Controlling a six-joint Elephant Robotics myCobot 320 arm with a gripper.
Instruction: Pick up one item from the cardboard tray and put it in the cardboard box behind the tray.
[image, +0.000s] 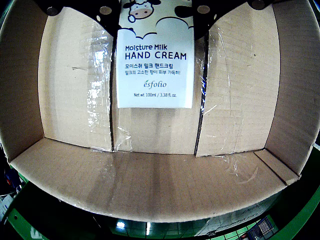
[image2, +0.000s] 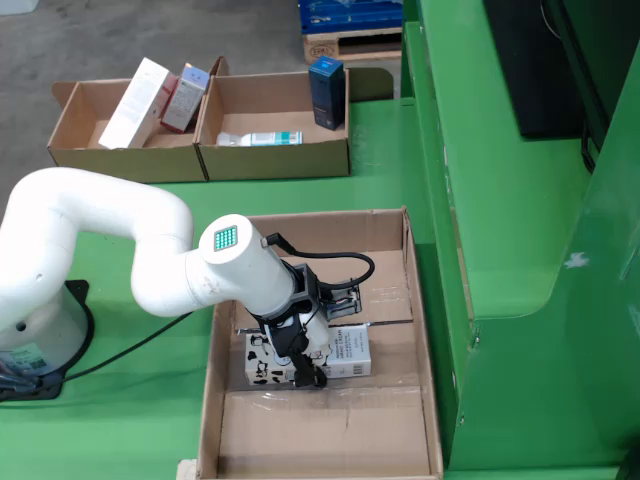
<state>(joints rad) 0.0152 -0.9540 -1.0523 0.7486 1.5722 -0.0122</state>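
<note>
A white hand cream box (image: 155, 65) with a cow print and "Moisture Milk HAND CREAM" lettering sits between my black fingers (image: 105, 10). My gripper (image: 154, 9) is shut on its two sides. In the overview the hand cream box (image2: 345, 352) lies flat, low inside the large open cardboard tray (image2: 420, 330), with my gripper (image2: 300, 365) over its left part. I cannot tell whether it touches the floor. The wrist view shows the cardboard tray floor (image: 150, 180), taped along its seams.
Two cardboard boxes stand farther back in the overview. The left box (image2: 90, 140) holds a white carton (image2: 135, 100) and a pink carton (image2: 185, 95). The right box (image2: 280, 165) holds a lying bottle (image2: 260, 139) and a dark blue carton (image2: 327, 92). A green wall (image2: 500, 200) rises at the right.
</note>
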